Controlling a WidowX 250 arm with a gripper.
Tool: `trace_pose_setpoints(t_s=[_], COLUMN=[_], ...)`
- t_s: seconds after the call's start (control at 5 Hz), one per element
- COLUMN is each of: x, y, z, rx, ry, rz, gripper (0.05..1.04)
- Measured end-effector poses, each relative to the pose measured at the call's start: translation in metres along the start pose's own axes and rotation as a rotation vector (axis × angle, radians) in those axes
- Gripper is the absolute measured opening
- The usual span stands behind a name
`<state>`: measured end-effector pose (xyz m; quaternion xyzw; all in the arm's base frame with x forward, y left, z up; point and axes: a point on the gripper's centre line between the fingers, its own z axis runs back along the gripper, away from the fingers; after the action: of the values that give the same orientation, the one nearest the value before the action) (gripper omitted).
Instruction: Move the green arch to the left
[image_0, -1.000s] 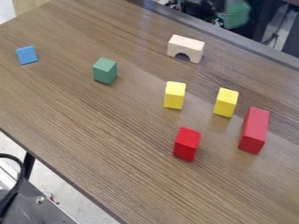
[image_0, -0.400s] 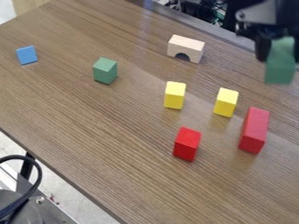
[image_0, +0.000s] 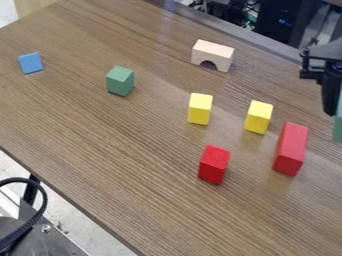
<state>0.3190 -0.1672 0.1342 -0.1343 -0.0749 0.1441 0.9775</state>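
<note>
Brown wood grain runs across the desk (image_0: 127, 155), set at a slant, with dark equipment (image_0: 277, 22) behind it at the upper right of the frame and a black cable (image_0: 41, 200) looping at the lower left. At the right edge is the end effector (image_0: 336, 111), closed on a green piece (image_0: 338, 131) that the frame cuts off; its full shape is hidden, but I take it for the green arch. It appears to be held above the desk, though how high I cannot tell.

Nearest it stands the long red block (image_0: 291, 149), with two yellow blocks (image_0: 200, 108) (image_0: 258, 117) farther left and a shorter red block (image_0: 214, 164) below them. The pale arch (image_0: 213, 54) sits at upper right of centre; the green cube (image_0: 120, 80) and blue block (image_0: 31, 63) lie at upper left.

The grasp looks done, so the step in hand is the carry. Next calls for a leftward move high enough to pass over the red and yellow blocks, then a level lowering and release.
</note>
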Motion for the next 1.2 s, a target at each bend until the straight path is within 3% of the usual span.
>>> trace_pose_setpoints(t_s=[0.2,0.4,0.8,1.2], x=[0.007,0.013,0.002,-0.003], y=[0.006,0.015,0.031,0.014], z=[-0.007,-0.014,-0.036,-0.049], rx=[0.011,0.040,0.081,0.101], ry=[0.065,0.052,0.033,0.020], rz=[0.016,0.013,-0.004,-0.073], gripper=[0.562,0.562,0.562,0.562])
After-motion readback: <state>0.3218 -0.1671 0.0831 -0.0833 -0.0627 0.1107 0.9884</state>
